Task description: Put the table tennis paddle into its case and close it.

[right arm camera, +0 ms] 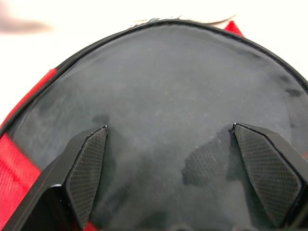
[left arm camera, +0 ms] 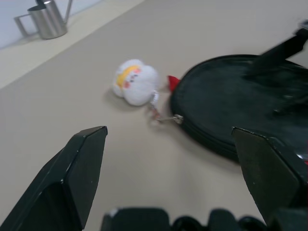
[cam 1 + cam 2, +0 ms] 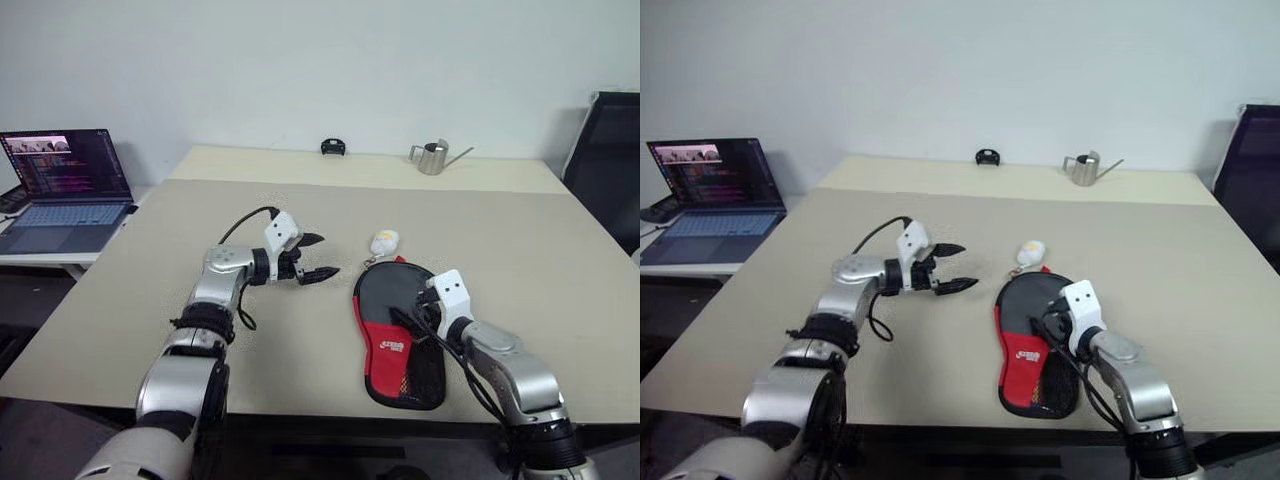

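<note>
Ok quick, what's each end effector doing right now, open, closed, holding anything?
Left end effector: open, empty, above the table beside the case.
Right end effector: open, holding nothing, fingers spread over the case.

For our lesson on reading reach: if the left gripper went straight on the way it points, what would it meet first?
Probably the round black end of the case, though depth is unclear; the open left gripper points towards it.

Both eye views look forward and down over the surface from head height; wrist views sit close, sharing the case.
</note>
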Robot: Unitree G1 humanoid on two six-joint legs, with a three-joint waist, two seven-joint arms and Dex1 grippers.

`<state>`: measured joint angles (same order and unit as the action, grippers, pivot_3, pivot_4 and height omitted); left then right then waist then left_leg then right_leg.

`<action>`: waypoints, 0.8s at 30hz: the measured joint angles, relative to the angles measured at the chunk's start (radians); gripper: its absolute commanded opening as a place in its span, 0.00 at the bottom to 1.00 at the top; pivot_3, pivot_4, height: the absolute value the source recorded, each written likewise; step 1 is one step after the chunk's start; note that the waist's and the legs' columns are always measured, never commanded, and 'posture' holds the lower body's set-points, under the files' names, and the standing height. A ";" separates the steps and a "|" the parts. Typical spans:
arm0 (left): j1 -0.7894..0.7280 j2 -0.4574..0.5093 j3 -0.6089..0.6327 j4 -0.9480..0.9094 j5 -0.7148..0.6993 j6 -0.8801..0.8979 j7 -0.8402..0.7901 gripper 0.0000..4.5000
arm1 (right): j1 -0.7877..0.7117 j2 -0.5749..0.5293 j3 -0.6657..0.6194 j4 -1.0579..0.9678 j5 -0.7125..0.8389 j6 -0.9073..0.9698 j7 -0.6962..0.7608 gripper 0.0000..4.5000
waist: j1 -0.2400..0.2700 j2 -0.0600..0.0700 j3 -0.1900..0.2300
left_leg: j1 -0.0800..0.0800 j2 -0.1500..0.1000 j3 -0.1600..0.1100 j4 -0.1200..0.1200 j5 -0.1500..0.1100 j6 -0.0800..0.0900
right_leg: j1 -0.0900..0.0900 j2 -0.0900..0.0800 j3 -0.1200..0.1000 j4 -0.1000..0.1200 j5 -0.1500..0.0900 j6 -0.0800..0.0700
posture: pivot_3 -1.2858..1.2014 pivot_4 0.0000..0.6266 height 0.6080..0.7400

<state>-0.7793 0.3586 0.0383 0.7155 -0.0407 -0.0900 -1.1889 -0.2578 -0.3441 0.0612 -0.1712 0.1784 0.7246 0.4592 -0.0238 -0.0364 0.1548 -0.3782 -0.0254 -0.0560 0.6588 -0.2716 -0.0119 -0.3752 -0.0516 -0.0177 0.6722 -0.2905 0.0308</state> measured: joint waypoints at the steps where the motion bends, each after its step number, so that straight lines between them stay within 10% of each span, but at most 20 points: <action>1: 0.060 0.002 -0.007 -0.096 -0.020 0.047 -0.002 1.00 | -0.003 -0.026 -0.001 0.000 0.007 0.000 0.028 1.00 | -0.001 0.001 0.001 | -0.001 0.000 0.000 0.000 0.000 0.001 | -0.001 0.000 0.000 -0.001 0.000 0.000 | 0.52 0.24 1.00; 10: 0.200 0.017 -0.081 -0.482 -0.076 0.221 0.045 1.00 | -0.045 -0.186 -0.028 0.027 0.080 0.014 0.198 1.00 | 0.025 0.010 0.007 | -0.005 0.000 0.000 0.000 -0.001 0.001 | -0.003 0.000 -0.001 -0.004 0.000 0.000 | 0.52 0.24 1.00; 24: 0.043 -0.066 -0.232 -0.313 -0.034 0.144 0.100 1.00 | -0.020 -0.424 -0.234 -0.204 0.371 0.229 0.376 1.00 | 0.031 0.015 0.015 | -0.021 -0.002 0.000 0.003 -0.003 0.005 | -0.013 -0.001 -0.002 -0.009 0.000 0.000 | 0.52 0.24 1.00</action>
<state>-0.7359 0.2923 -0.1933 0.4027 -0.0744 0.0540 -1.0894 -0.2773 -0.7685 -0.1732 -0.3752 0.5493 0.9536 0.8352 0.0071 -0.0215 0.1697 -0.3988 -0.0275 -0.0556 0.6614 -0.2747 -0.0067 -0.3886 -0.0524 -0.0200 0.6634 -0.2901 0.0304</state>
